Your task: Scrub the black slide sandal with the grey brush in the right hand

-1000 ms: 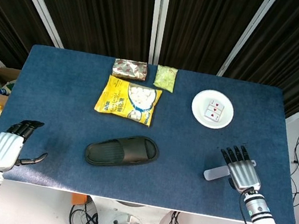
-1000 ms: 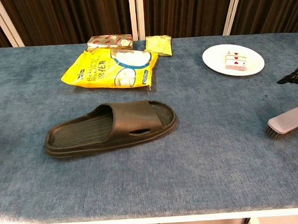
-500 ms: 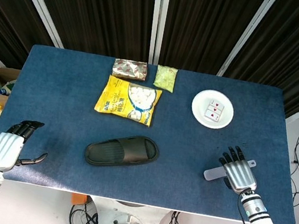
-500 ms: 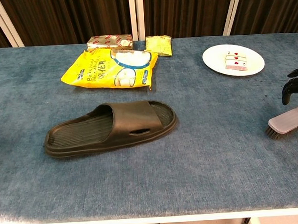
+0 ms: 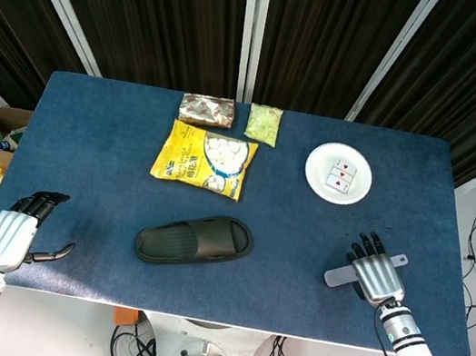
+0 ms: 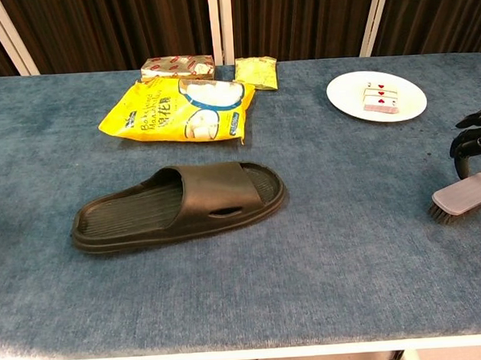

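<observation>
Grey brush [image 5: 346,274]: lies on the table [image 5: 295,271] under the right hand [image 5: 375,272], bristle end sticking out toward the sandal, far end of the handle showing past the fingers [image 5: 364,250].
Right-hand fingers: curl down over the brush handle; from the chest view the dark fingertips [image 6: 467,139] hang just above it. I cannot tell whether they have closed on it, and the brush sits flat on the table, not lifted.
Left hand [image 5: 15,231]: at the opposite near corner, well apart from the right fingers, holding nothing, fingers loosely apart with the thumb out.
Black slide sandal [image 5: 195,239]: between the two hands, well apart from the right fingers, sole down, nothing touching it.
Beyond the fingers: white plate [image 5: 338,174] with cards, then the yellow snack bag [image 5: 204,160] and two small packets at the far edge.
Progress: early, by my judgement. Still to come: a firm grasp on the brush, carrying it to the sandal, and all the scrubbing.
</observation>
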Controlling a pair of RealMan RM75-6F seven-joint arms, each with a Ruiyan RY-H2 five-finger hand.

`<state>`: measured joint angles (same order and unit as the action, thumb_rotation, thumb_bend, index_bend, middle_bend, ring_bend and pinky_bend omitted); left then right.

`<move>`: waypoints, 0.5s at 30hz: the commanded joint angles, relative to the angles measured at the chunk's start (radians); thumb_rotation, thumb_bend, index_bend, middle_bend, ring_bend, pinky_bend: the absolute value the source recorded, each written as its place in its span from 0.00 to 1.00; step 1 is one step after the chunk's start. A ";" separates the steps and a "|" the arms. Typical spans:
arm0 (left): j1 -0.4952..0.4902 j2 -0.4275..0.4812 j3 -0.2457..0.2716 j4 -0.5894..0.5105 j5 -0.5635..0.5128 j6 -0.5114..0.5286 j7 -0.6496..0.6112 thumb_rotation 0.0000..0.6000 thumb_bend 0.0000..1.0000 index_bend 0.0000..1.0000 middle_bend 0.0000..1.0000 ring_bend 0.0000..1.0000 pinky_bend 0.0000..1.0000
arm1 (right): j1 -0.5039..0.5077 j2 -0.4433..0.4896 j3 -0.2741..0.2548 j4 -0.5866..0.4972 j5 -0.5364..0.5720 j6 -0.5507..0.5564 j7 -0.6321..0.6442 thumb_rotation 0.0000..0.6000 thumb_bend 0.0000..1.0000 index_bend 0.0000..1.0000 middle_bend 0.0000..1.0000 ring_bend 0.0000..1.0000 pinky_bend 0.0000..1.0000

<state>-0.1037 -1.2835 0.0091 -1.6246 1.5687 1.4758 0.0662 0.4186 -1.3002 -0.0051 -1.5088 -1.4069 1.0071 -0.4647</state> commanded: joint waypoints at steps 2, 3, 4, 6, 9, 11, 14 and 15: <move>0.000 0.000 0.000 0.001 0.000 0.000 -0.001 0.61 0.18 0.19 0.20 0.17 0.29 | 0.001 0.001 -0.001 -0.003 0.004 0.003 -0.006 1.00 0.25 0.46 0.26 0.05 0.11; 0.000 0.000 0.001 0.001 0.000 -0.001 -0.001 0.61 0.18 0.19 0.20 0.17 0.29 | 0.001 0.001 -0.002 -0.003 0.005 0.004 -0.007 1.00 0.25 0.48 0.27 0.05 0.11; 0.000 0.000 0.001 0.002 0.000 -0.001 -0.001 0.61 0.18 0.19 0.20 0.17 0.29 | 0.001 0.002 -0.002 -0.004 0.006 0.005 -0.008 1.00 0.25 0.49 0.27 0.05 0.11; 0.000 0.000 0.001 0.002 0.000 -0.002 -0.001 0.62 0.18 0.19 0.20 0.17 0.29 | 0.001 0.002 -0.003 -0.005 0.008 0.006 -0.009 1.00 0.25 0.51 0.27 0.06 0.11; 0.000 -0.001 0.002 0.001 0.000 -0.003 0.000 0.62 0.18 0.18 0.20 0.17 0.29 | 0.002 0.001 -0.004 -0.004 0.010 0.008 -0.008 1.00 0.26 0.55 0.29 0.07 0.12; -0.001 0.000 0.002 0.000 0.000 -0.004 0.001 0.62 0.18 0.19 0.20 0.17 0.29 | 0.003 0.000 -0.004 -0.002 0.008 0.011 -0.004 1.00 0.27 0.58 0.31 0.09 0.13; -0.001 0.000 0.002 -0.001 -0.002 -0.006 0.001 0.61 0.18 0.19 0.20 0.17 0.29 | 0.004 -0.005 -0.004 0.002 0.002 0.016 0.009 1.00 0.29 0.64 0.35 0.16 0.18; -0.001 -0.001 0.002 0.000 -0.002 -0.007 0.000 0.62 0.18 0.18 0.20 0.17 0.29 | 0.003 -0.007 -0.005 0.005 -0.002 0.018 0.016 1.00 0.30 0.67 0.37 0.19 0.20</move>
<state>-0.1052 -1.2842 0.0109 -1.6247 1.5668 1.4691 0.0664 0.4219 -1.3042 -0.0094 -1.5069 -1.4045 1.0225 -0.4554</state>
